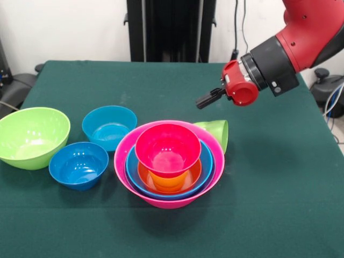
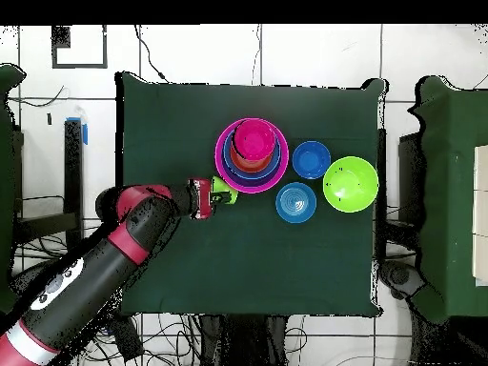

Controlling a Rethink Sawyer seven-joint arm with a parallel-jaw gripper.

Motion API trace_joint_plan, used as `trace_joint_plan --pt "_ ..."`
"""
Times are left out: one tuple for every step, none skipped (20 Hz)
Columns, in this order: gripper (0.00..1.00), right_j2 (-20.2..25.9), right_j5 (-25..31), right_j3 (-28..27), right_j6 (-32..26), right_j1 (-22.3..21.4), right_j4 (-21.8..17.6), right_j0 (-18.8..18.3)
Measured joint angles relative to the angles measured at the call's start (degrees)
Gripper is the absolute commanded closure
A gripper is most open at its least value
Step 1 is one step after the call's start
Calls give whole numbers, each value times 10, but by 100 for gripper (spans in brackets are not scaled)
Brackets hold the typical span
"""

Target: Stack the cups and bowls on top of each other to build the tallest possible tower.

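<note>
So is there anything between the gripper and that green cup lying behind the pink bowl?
Nothing visible. The gripper hangs in open air just above and behind the lime green cup, which lies on its side against the far rim of the big pink bowl. Only bare table lies around it.

We see glossy, smooth plastic on every vessel: the big pink bowl [image 1: 129, 174], the red-pink bowl [image 1: 167, 146] nested in it, the large lime green bowl [image 1: 32, 135], the two blue bowls [image 1: 78, 164] and the lime green cup [image 1: 216, 131] all catch bright highlights. The table [image 1: 269, 204] wears a matt dark green cloth. The arm [image 1: 312, 27] looks like smooth red and black plastic casing with a soft sheen.
</note>
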Motion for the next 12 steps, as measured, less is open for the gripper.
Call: trace_joint_plan --pt "100 -1 1 0 0 1 0 0" --pt "100 -1 3 -1 0 2 0 0" --pt "100 -2 5 -2 0 3 0 0" --pt "100 -3 9 -3 0 3 0 0" --pt "100 -4 13 -5 0 4 0 0" --pt "0 -7 23 -9 0 5 0 0" --pt "0 -8 24 -10 0 5 0 0" --pt "0 -9 25 -10 0 5 0 0" --pt "0 -10 27 -11 0 6 0 0" --pt "0 -13 29 -12 0 8 0 0" --pt "0 -14 30 -12 0 9 0 0" --pt "0 -16 30 -13 0 10 0 0"
